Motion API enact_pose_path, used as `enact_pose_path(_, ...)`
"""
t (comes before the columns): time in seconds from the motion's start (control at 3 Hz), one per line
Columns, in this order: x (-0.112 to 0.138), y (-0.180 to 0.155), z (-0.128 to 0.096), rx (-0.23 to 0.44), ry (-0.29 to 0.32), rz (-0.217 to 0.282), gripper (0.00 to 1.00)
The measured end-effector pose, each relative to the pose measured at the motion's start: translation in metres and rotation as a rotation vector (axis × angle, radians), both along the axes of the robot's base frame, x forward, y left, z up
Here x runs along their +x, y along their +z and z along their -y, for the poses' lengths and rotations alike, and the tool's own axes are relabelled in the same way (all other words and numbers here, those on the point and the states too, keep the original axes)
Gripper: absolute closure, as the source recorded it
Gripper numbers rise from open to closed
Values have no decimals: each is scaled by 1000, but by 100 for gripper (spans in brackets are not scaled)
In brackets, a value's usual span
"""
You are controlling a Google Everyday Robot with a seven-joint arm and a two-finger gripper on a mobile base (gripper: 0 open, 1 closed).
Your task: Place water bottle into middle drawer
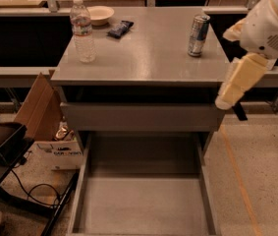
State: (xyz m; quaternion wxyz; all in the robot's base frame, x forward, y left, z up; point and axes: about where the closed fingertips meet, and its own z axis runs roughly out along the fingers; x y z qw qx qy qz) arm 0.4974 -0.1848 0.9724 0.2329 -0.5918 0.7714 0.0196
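The water bottle (82, 31) is a clear ribbed bottle with a white cap. It stands upright at the back left of the grey cabinet top (143, 58). The middle drawer (143, 205) is pulled far out below, with a bare flat grey floor and low side walls. My gripper (234, 90) hangs from the white arm at the cabinet's right edge. It is higher than the top, far right of the bottle and above the drawer's right side. It holds nothing that I can see.
A silver-blue drink can (198, 28) stands at the top's right, close to my arm. A white bowl (99, 14) and a dark snack packet (120, 28) lie at the back. A shut drawer front (143, 117) sits above the open drawer. Cardboard boxes (45, 117) and cables lie on the floor at the left.
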Motion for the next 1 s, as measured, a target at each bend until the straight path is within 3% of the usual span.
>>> enact_pose_path(0.67, 120, 21, -82, 423, -12, 176, 0)
enact_pose_path(1.0, 163, 23, -115, 590, -51, 230, 0)
